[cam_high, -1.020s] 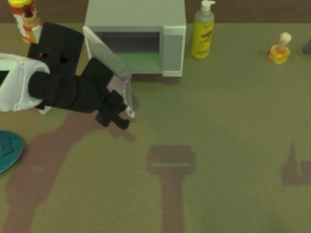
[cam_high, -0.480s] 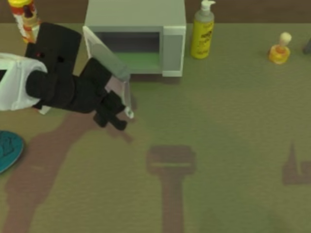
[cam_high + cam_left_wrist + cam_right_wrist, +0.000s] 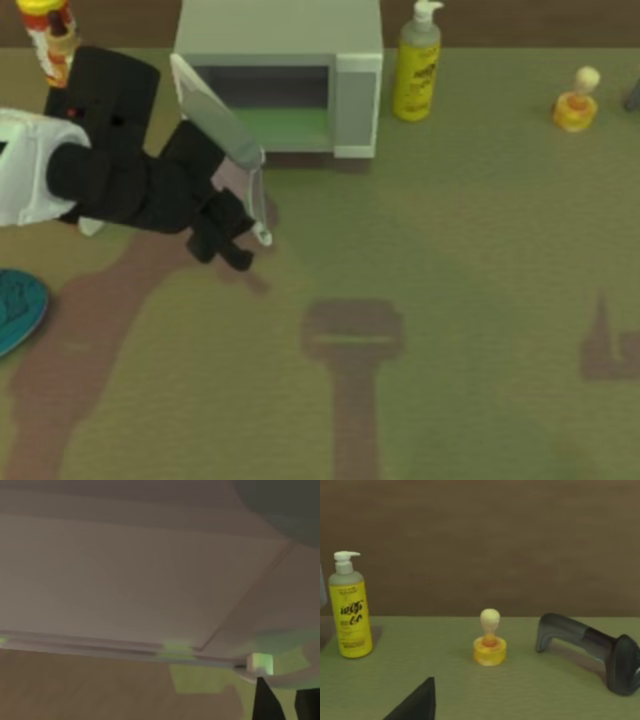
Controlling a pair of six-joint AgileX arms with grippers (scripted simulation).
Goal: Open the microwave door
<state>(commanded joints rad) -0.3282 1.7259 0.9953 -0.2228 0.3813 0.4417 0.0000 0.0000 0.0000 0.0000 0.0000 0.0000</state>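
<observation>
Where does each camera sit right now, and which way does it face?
Top view: above the table, looking down; shows the microwave, its door swung out, and the left gripper.
Left wrist view: close against the door.
Right wrist view: faces the yellow bottle, shared with the top view.

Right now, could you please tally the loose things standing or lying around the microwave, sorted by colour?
Yellow: 2, the pump bottle and the small round knobbed stamp
Orange-white: 2, the bottles
Teal: 1, the plate
Dark grey: 1, the handheld scanner
Total: 6
</observation>
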